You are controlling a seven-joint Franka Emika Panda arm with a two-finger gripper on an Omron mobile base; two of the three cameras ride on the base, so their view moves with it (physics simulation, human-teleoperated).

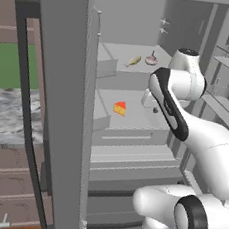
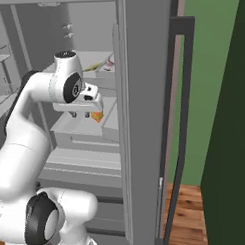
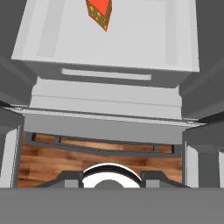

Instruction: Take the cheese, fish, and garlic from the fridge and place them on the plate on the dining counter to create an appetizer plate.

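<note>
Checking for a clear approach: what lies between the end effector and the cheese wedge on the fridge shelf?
Bare grey shelf, seen in the left base view, separates the end effector from the yellow-orange triangular cheese wedge.

Grey fridge, bright food

The fridge (image 1: 62,105) is grey inside and out, with a dark bar handle (image 1: 24,106); the cheese (image 1: 119,108) is yellow-orange with a red side, the fish (image 1: 133,61) yellowish-tan, the garlic (image 1: 151,59) pale pinkish-white.
</note>
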